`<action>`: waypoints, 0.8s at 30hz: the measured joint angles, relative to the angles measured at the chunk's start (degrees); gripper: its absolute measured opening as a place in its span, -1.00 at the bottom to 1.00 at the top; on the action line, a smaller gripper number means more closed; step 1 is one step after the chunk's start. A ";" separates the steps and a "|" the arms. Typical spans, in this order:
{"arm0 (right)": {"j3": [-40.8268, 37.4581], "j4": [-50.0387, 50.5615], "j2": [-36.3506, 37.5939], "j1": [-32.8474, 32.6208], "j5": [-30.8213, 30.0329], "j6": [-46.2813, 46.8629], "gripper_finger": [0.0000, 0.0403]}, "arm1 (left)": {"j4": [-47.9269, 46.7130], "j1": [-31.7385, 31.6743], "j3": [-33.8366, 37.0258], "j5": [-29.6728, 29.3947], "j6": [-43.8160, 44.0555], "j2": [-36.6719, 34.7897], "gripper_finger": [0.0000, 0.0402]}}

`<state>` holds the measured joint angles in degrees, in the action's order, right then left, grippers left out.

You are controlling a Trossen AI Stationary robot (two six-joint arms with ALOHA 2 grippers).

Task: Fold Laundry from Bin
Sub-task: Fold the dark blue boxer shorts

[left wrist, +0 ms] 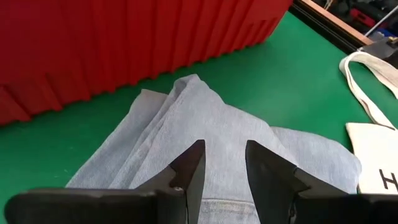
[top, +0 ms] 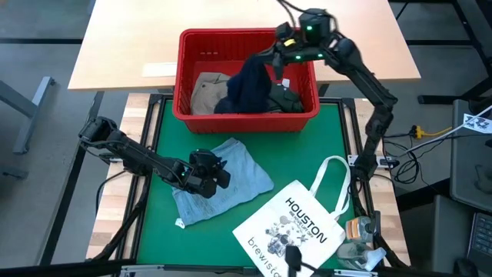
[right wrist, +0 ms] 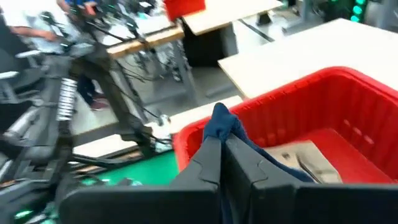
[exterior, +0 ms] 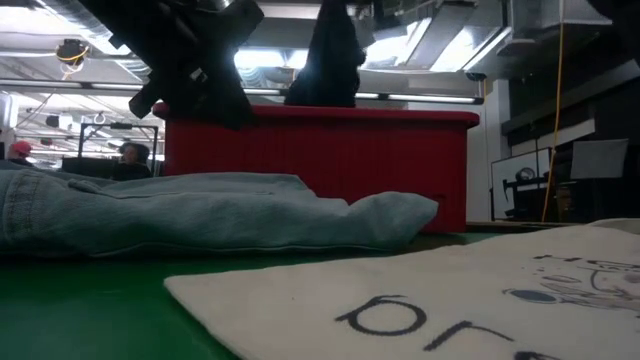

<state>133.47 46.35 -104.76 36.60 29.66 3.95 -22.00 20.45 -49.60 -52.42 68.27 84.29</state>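
The red bin point(top: 223, 33) stands at the far edge of the green mat. In it lie a khaki garment point(top: 206, 88) and a dark green one point(top: 286, 98). A navy garment point(top: 250, 85) rises out of the bin, with my right gripper point(top: 278, 58) shut on it above the bin's right half. A light blue denim garment point(top: 238, 169) lies rumpled on the mat in front of the bin. My left gripper point(left wrist: 225, 155) hangs open just above the denim's left part and touches nothing. My right gripper pinches a bunched-up part of the navy garment between its two fingers; a tuft of the cloth point(right wrist: 221, 121) sticks out past the fingertips. The fingers come from the table's right, nearly level. The garment hangs slack below them point(exterior: 325, 60), its lower end in the bin.
A white tote bag point(top: 296, 227) printed "HOUSTON" lies on the mat's near right, its handle point(top: 334, 181) looped toward the right arm's base. Small items point(top: 361, 238) sit at the near right corner. A wooden tabletop point(top: 138, 46) lies behind the bin. People point(exterior: 130, 155) are in the room beyond.
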 joint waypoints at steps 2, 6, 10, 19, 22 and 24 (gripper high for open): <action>0.00 -0.02 1.70 0.05 2.41 0.01 -0.97 | 0.02 -0.25 0.00 -0.39 0.00 0.00 -0.45; 0.00 0.00 4.65 0.11 5.78 0.06 -0.97 | 0.51 -1.63 0.00 -1.50 -0.01 0.00 -0.45; 0.00 -0.07 7.11 0.07 7.38 0.12 -0.96 | 5.48 -3.62 0.00 -0.68 -5.73 0.00 -0.45; 0.00 -2.25 9.04 0.09 7.47 0.24 -0.96 | 37.60 -8.11 -0.02 8.62 -48.24 0.00 -0.45; -0.07 -4.37 9.04 0.09 7.48 1.23 -0.96 | 44.86 -9.29 -0.02 12.61 -57.37 0.00 -0.45; -0.07 -6.54 9.04 0.09 7.47 3.02 -0.96 | 48.08 -10.01 -0.02 14.07 -61.16 0.00 -0.44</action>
<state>133.40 39.80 -95.72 36.69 37.13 6.97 26.08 10.43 -49.63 -38.36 7.11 84.29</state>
